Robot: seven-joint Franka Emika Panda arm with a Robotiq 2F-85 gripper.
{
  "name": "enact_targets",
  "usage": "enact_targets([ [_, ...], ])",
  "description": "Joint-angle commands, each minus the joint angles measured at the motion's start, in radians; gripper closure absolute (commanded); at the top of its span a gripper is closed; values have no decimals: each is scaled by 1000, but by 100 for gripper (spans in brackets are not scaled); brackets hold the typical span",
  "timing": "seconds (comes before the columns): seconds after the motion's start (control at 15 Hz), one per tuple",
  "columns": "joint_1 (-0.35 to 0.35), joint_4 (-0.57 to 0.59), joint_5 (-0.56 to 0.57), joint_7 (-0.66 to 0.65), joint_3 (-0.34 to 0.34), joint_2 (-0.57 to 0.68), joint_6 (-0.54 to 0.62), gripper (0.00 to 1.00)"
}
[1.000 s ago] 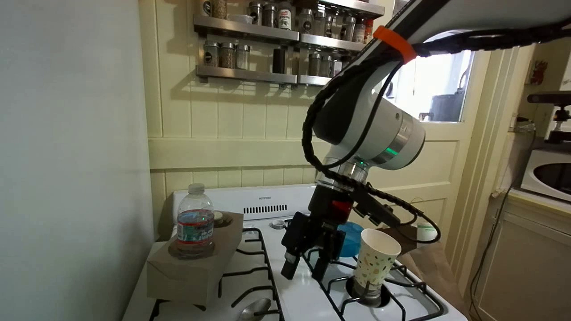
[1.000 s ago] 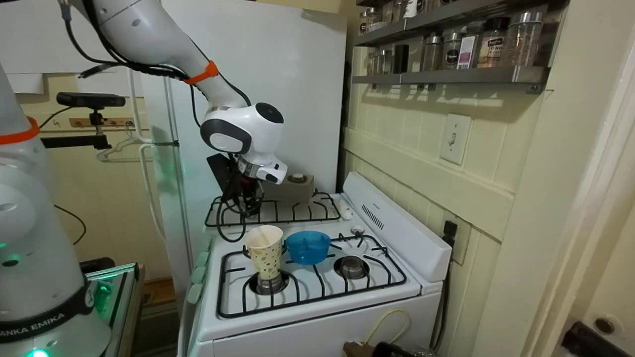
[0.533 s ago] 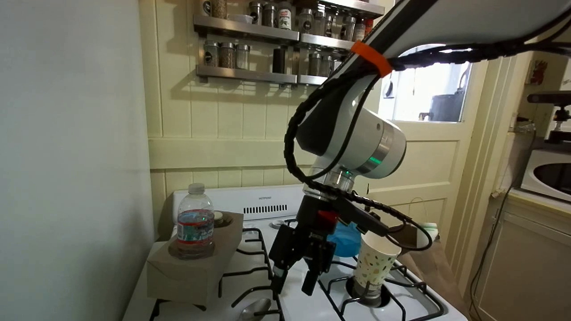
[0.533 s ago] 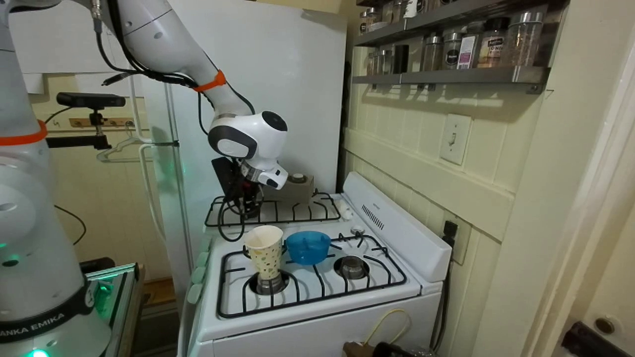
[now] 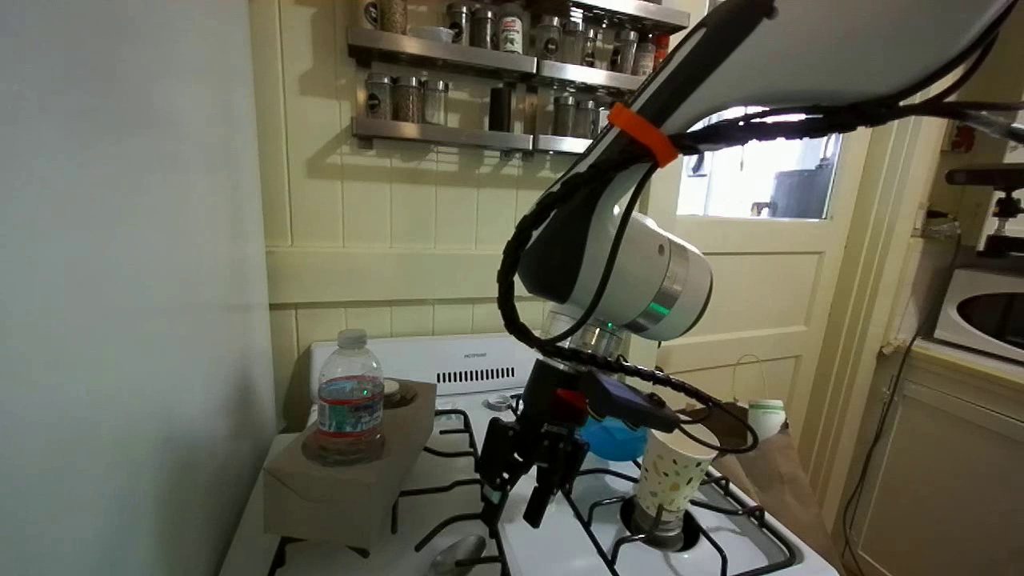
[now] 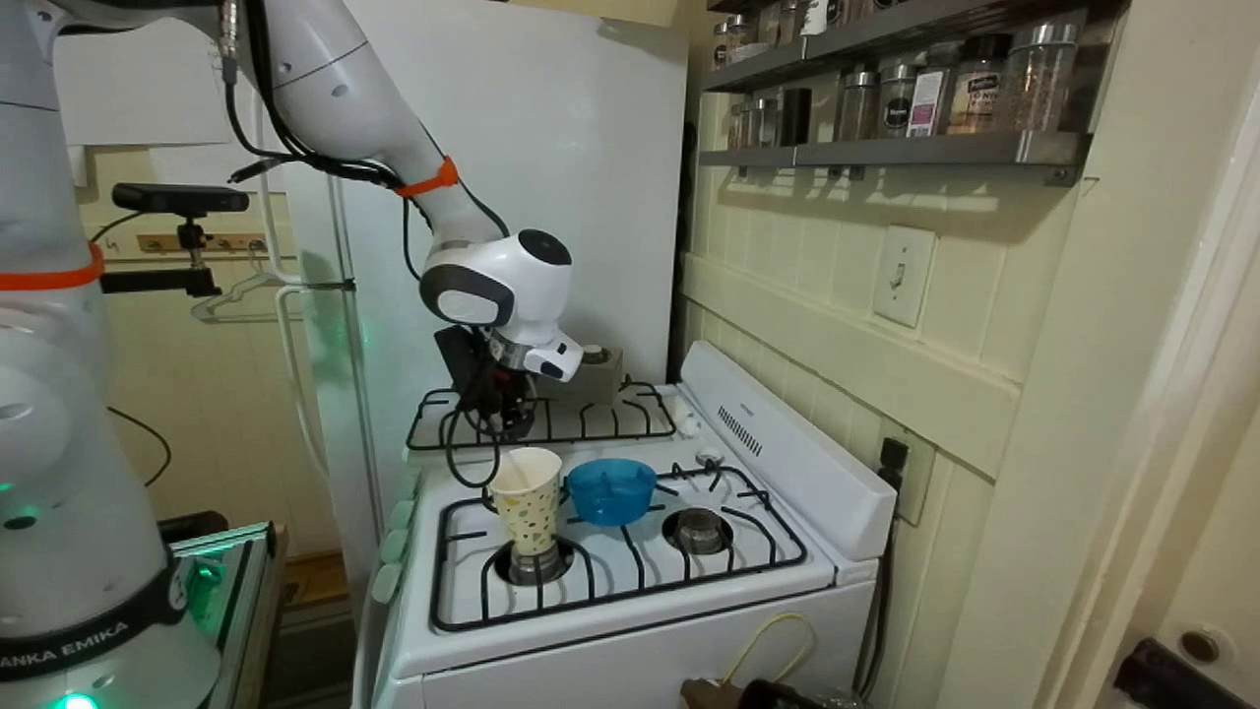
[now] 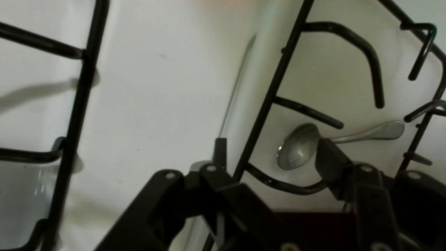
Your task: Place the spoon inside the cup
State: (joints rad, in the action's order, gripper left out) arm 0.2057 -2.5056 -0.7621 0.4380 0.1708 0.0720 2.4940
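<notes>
Wrist view showed us the jaws clearly parted and holding nothing, while the spoon (image 7: 306,141) lay loose on the stove (image 7: 150,111), inside the frame of the grate (image 7: 270,99). We judged picking the spoon up to be the step in hand, with the grasp not yet made. Seen from there, the gap between the jaws took in both the spoon's round end and the grate's long bar (image 7: 254,137), which we thought the chief danger: lowered on that line, one side could strike that bar, or the two could close on it and miss the spoon. One side also hid a little of the handle, so a low pass might push the spoon rather than pinch it. Being thin and apparently smooth, it could slip or swivel if caught by the round end, and lifted askew it might snag on the prong (image 7: 308,112) just beside it. Well apart from the spoon, the cup (image 6: 529,504) stood upright over a burner (image 6: 538,568). Tall and narrow at the foot, it could tip from a knock to the rim, and a black cable (image 5: 507,280) crossed in front of that rim in an exterior view; we could not tell whether they touched.
</notes>
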Motion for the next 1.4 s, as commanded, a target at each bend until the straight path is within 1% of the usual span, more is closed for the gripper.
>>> enact_targets([
  [0.0, 3, 13, 12, -43, 33, 32, 58, 41],
  [0.07, 1, 14, 7, -41, 39, 31, 53, 39],
  [0.2, 0, 14, -2, -42, 50, 28, 50, 39],
  [0.27, -2, 18, -6, -41, 53, 29, 41, 37],
  [0.33, -3, 19, -10, -41, 56, 28, 38, 37],
  [0.4, -2, 20, -11, -42, 59, 27, 41, 40],
  [0.67, -1, 30, -16, -39, 65, 33, 47, 71],
  [0.73, -1, 32, -18, -38, 66, 35, 46, 76],
  [0.87, 1, 34, -12, -43, 69, 37, 48, 73],
  [0.93, 2, 34, -6, -49, 70, 38, 48, 62],
  [1.0, 3, 33, -1, -55, 71, 38, 52, 58],
  [1.07, 3, 32, -1, -58, 72, 39, 53, 50],
  [1.13, 2, 32, -1, -60, 72, 41, 55, 49],
  [1.2, 2, 33, 0, -64, 73, 44, 59, 50],
  [1.27, 3, 35, 2, -69, 73, 48, 62, 56],
  [1.33, 2, 37, 3, -71, 72, 53, 63, 59],
])
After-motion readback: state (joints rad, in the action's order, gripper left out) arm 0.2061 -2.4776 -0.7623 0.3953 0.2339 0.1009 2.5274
